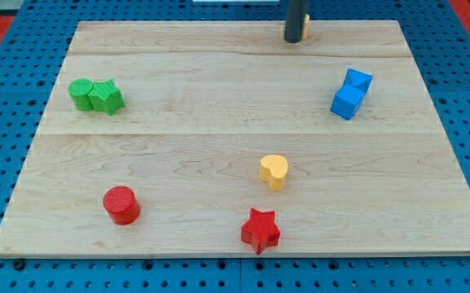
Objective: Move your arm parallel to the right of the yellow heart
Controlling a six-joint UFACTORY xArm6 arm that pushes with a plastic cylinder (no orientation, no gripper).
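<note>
The yellow heart (pixel 273 171) lies on the wooden board (pixel 219 130), a little right of centre and toward the view's bottom. My tip (pixel 294 39) is at the view's top, near the board's far edge, well above the heart and slightly to its right. It is right up against a yellow block.
Two green blocks (pixel 96 95) sit together at the view's left. A blue block pair (pixel 351 93) lies at the right. A red cylinder (pixel 122 204) is at bottom left and a red star (pixel 260 230) just below the heart. Blue pegboard surrounds the board.
</note>
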